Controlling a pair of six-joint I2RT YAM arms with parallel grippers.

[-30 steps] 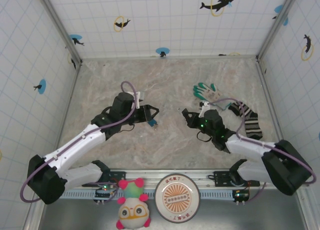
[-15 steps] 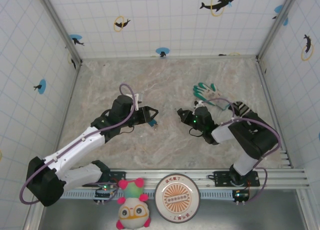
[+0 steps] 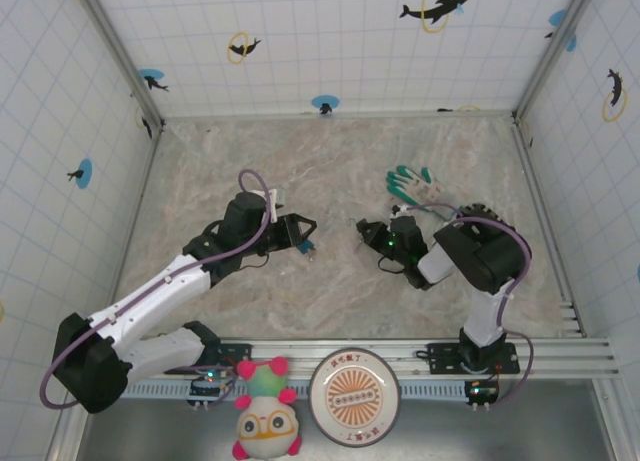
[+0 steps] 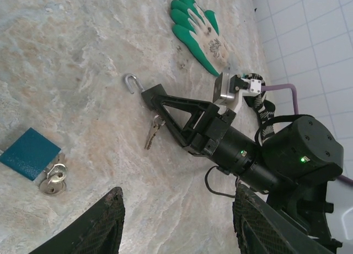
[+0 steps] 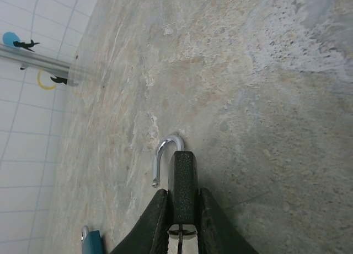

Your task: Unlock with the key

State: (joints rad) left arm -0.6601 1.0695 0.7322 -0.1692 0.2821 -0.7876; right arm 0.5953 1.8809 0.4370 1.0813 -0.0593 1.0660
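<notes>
Slanting key [image 4: 154, 131], blade down-left in left wrist view.

The table [image 3: 330, 146] is lying open along its far edge and far-left corner. The glove [image 3: 418, 186] is blocking the far right, while the padlock [image 4: 28, 153], the left gripper [image 3: 307, 233] and the right gripper [image 3: 363, 227] pinching a second padlock are crowding the centre.

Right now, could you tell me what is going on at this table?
The right hand is shut on a small dark padlock, whose silver shackle stands open, and holds it near the table. Metal keys dangle beneath that hand. The left hand, open and holding nothing, faces it, with a blue padlock lying on the table close by. A green and white glove lies farther back, untouched.
</notes>
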